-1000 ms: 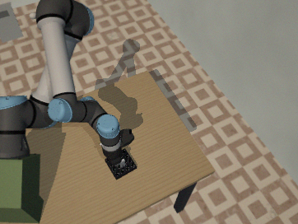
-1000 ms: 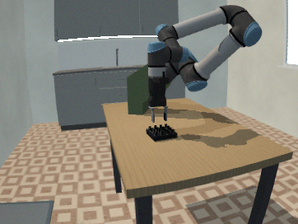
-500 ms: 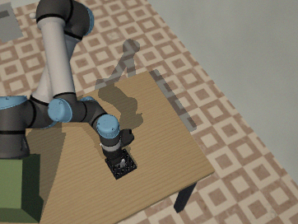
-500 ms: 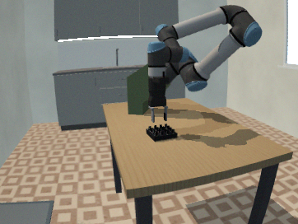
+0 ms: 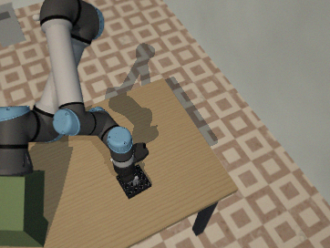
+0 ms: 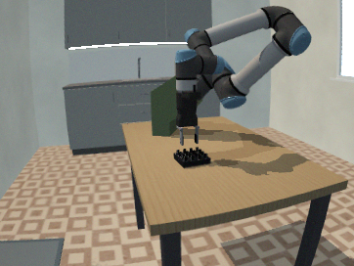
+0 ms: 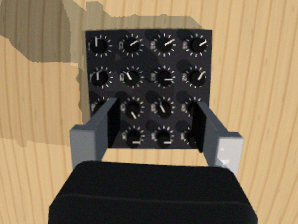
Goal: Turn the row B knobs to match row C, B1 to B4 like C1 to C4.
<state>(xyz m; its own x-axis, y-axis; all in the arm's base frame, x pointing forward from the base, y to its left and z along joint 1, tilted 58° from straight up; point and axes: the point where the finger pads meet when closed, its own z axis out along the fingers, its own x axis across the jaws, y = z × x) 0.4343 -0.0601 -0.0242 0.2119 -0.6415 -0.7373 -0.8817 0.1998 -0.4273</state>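
Knobs (image 7: 164,77) under the spread pincer (image 5: 136,179) (image 6: 189,143) (image 7: 156,115) look small and stiff; I'd grip one by its sides, gently, lest the box (image 5: 129,194) (image 6: 190,165) (image 7: 149,60) slide.

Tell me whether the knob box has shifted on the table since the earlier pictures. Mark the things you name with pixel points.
No; the knob box (image 5: 145,188) (image 6: 196,162) (image 7: 150,61) keeps its place against the table's edges (image 5: 236,190) (image 6: 151,228).
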